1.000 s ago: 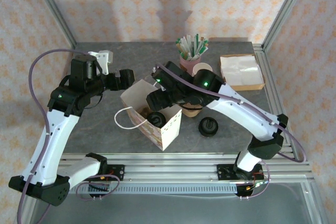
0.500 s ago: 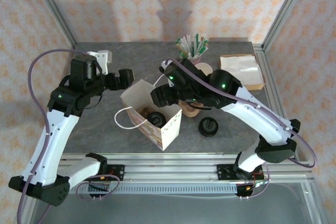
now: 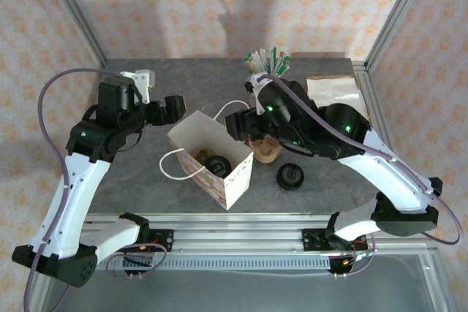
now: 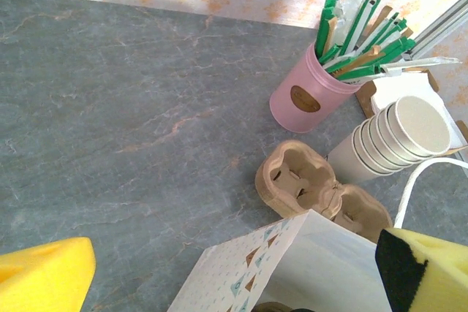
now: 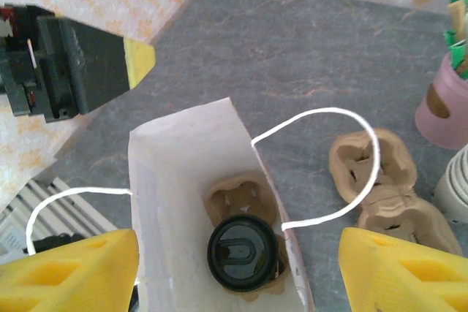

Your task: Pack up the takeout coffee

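Two grippers flank the paper bag [image 3: 234, 180] overhead: left gripper [image 3: 174, 107] off its far rim, right gripper [image 3: 235, 123] by its handle [image 3: 232, 103]. Left wrist: jaws wide apart, open table [image 4: 110, 107] beyond. Right wrist: jaws apart, takeout coffee [image 5: 242, 251] seated inside the bag.

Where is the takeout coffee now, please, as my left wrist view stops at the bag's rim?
Observer: The takeout coffee stands inside the paper bag, seated in a cardboard carrier at its bottom.
Operator: Thank you. Is the right hand gripping anything?
Observer: No, the right hand hangs open above the bag's mouth, with nothing between its fingers.
Operator: Is anything else black out on the table?
Observer: Yes, a second black lid piece lies on the table to the right of the bag, apart from it.
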Tool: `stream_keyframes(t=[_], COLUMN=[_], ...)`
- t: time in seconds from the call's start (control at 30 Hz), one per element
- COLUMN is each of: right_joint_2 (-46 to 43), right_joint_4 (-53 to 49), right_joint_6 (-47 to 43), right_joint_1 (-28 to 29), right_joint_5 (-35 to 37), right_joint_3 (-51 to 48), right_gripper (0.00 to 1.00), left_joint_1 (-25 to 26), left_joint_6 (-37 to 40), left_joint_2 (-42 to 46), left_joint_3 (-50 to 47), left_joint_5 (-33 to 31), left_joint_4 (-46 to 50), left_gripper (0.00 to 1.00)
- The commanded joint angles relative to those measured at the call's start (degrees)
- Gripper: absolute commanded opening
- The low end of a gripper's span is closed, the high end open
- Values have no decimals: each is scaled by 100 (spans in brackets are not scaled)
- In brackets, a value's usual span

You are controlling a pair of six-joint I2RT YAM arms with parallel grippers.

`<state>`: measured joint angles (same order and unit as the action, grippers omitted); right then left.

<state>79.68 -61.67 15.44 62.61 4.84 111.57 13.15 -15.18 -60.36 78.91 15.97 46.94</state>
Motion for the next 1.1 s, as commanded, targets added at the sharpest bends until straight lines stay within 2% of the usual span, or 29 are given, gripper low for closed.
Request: stream_keyframes(t=[0.0, 0.27, 0.4, 0.57, 0.67, 0.83, 1.07], right_joint_2=[-303, -748, -731, -736, -751, -718, -625], right_joint_4=[205, 380, 221, 174, 173, 190, 417], right_joint_6=[-31, -156, -199, -197, -287, -358, -428], right_joint_1=[41, 29, -170, -782, -1127, -2108, -3624], right_joint_5=[667, 1792, 1984, 1691, 1579, 886, -259], right_joint_3=[-152, -575, -540, -608, -575, -674, -1066], right_gripper=[72, 73, 73, 73, 73, 73, 73], left_joint_1=[55, 55, 31, -172, -554, -1292, -1544], left_joint_6=[-55, -114, -251, -410, -623, -990, -978], left_joint_2=[128, 122, 32, -266, -377, -468, -460], left_joint_3=[-25, 42, 227, 678, 774, 641, 252], left_joint_5=[-163, -833, -1275, -1399, -1207, -767, -830], left_joint_4=[-61, -60, -141, -83, -168, -408, -442], left_gripper=[100, 100, 100, 100, 100, 100, 100])
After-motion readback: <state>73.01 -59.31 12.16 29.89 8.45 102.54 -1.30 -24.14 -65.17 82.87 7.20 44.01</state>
